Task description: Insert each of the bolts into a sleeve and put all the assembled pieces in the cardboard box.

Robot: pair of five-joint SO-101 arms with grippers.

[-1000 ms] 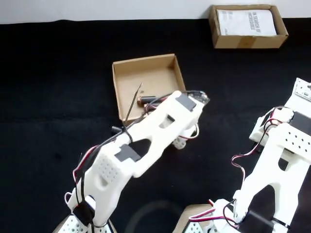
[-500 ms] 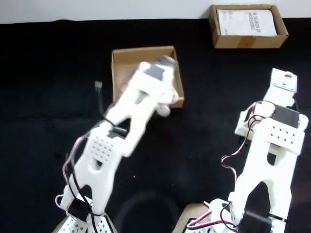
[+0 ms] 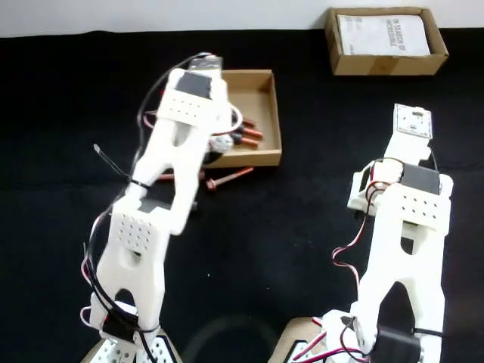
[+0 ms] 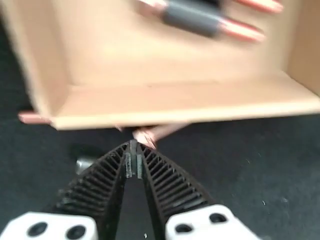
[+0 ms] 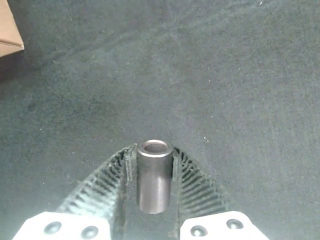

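The open cardboard box [image 3: 265, 91] sits at the middle back of the black table. Inside lie copper bolts in dark sleeves [image 3: 246, 137]; the left wrist view shows one assembled piece [image 4: 192, 19] on the box floor. A loose copper bolt [image 3: 228, 178] lies on the table just in front of the box wall [image 4: 175, 102], and its head [image 4: 146, 136] is right ahead of my left gripper [image 4: 132, 150], which is shut with nothing in it. My right gripper [image 5: 154, 150] is shut on a dark grey sleeve [image 5: 154, 182], held upright over bare table at the right.
A second cardboard box [image 3: 384, 64] holding a white paper stands at the back right. Another copper piece [image 3: 163, 176] shows on the table beside the left arm [image 3: 178, 162]. The right arm [image 3: 404, 227] stretches up the right side.
The left arm has swung from the box's right front over to its left side. The box has shifted away and turned. The right arm has moved left and farther out.
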